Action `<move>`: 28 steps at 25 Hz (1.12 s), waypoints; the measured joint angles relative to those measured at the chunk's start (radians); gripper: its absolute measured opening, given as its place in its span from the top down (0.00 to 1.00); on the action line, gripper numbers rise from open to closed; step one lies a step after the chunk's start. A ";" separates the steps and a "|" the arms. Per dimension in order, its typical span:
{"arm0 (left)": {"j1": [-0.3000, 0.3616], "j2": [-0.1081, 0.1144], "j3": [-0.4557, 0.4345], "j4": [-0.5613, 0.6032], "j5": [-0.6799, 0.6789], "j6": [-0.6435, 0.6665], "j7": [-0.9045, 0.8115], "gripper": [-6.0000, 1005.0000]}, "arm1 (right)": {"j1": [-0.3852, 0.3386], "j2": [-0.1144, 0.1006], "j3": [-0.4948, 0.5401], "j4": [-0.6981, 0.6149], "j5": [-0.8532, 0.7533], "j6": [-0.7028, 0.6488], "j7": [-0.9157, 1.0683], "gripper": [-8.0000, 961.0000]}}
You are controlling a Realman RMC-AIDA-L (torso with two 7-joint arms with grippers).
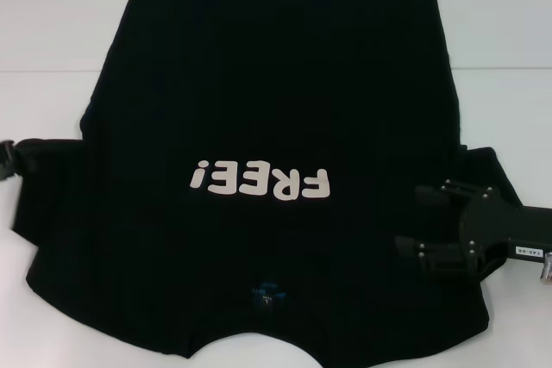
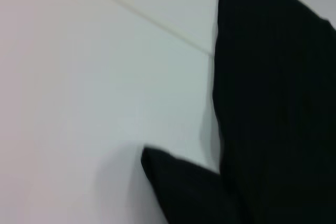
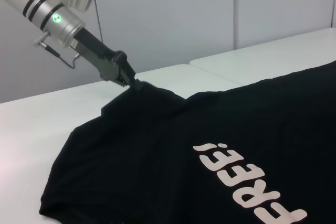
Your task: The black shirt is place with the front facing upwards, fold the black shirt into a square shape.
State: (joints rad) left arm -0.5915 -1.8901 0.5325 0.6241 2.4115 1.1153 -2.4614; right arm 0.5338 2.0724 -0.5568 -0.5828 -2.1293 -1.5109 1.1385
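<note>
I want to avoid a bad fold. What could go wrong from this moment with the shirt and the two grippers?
1. The left gripper pinches only the tip of one sleeve of the black shirt; the cloth may slip out when pulled.
2. The right gripper is open over the other sleeve; it might catch too little cloth or two layers.
3. Uneven pulling could wrinkle the shirt and skew the square.

- The black shirt [image 1: 276, 118] is lying spread on the white table [image 1: 52, 32], collar toward the near edge.
- The left gripper [image 1: 9, 161] is sitting at the shirt's left sleeve, by the table's left edge.
- The right gripper [image 1: 429, 221] is hanging over the right sleeve, near the right edge.
</note>
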 joint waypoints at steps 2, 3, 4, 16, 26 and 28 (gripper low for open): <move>0.001 0.009 -0.001 0.016 0.000 0.000 0.000 0.99 | 0.000 0.000 0.000 0.000 0.001 0.000 0.005 0.03; 0.001 0.015 -0.001 0.022 0.000 0.000 0.000 0.99 | 0.000 0.000 0.000 0.000 0.001 0.000 0.008 0.03; 0.000 0.020 -0.002 0.025 0.000 0.001 0.000 0.99 | 0.000 0.000 0.000 0.000 0.002 0.000 0.010 0.03; -0.043 0.037 0.005 0.032 0.002 0.074 -0.016 0.99 | 0.003 0.001 0.000 0.000 0.001 0.000 0.014 0.03; -0.106 0.001 -0.003 0.029 -0.013 0.200 -0.071 0.98 | 0.003 0.004 0.000 0.000 -0.001 0.000 0.014 0.03; -0.112 -0.011 -0.002 0.022 -0.013 0.198 -0.076 0.98 | 0.003 0.005 0.000 0.000 -0.001 0.000 0.014 0.03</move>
State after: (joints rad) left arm -0.7032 -1.9006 0.5301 0.6465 2.3982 1.3133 -2.5379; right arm 0.5369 2.0770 -0.5568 -0.5828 -2.1308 -1.5106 1.1520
